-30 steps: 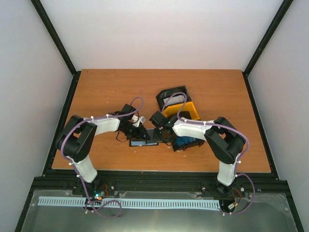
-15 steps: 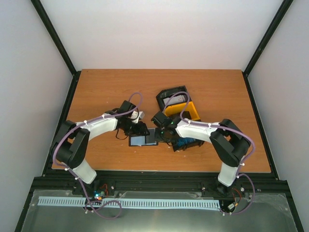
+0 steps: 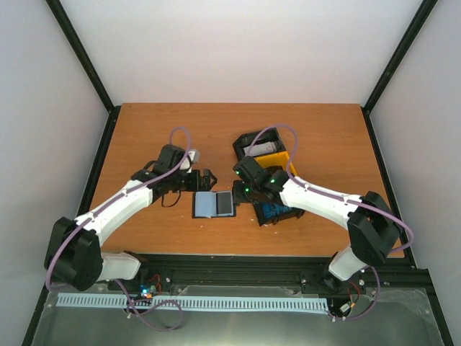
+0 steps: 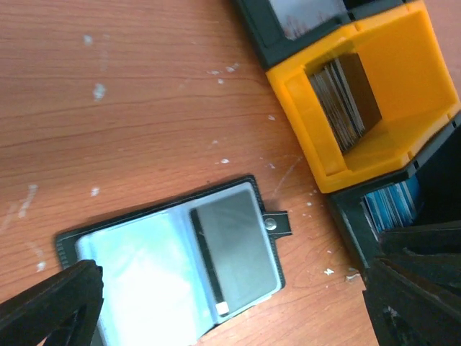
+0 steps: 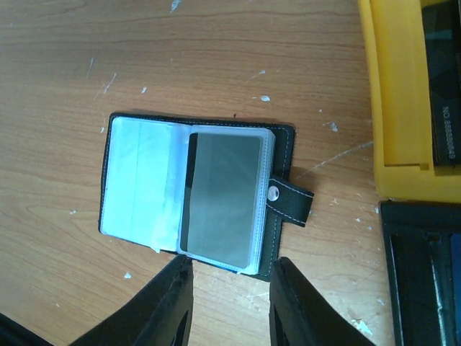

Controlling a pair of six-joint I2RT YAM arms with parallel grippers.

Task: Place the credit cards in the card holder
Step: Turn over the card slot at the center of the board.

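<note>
The black card holder (image 3: 214, 205) lies open on the table between the two arms. A grey credit card (image 5: 220, 198) sits in its right-hand clear pocket, and the clasp tab (image 5: 292, 202) sticks out to the right. My left gripper (image 4: 234, 288) hangs wide open above the card holder (image 4: 173, 259), touching nothing. My right gripper (image 5: 230, 281) is open just off the holder's near edge, with bare wood between its fingers. More credit cards stand stacked in the tray: dark ones (image 4: 346, 94) in the yellow compartment, bright blue ones (image 4: 392, 205) in a black one.
The three-compartment black-and-yellow tray (image 3: 284, 160) stands right of the holder, close to my right arm. Black frame rails edge the wooden table (image 3: 158, 137), with white walls on both sides and at the back.
Both grippers have opened and drawn back from the card holder. The left arm swung up and to the left, the right one straight up. The holder now lies uncovered.
</note>
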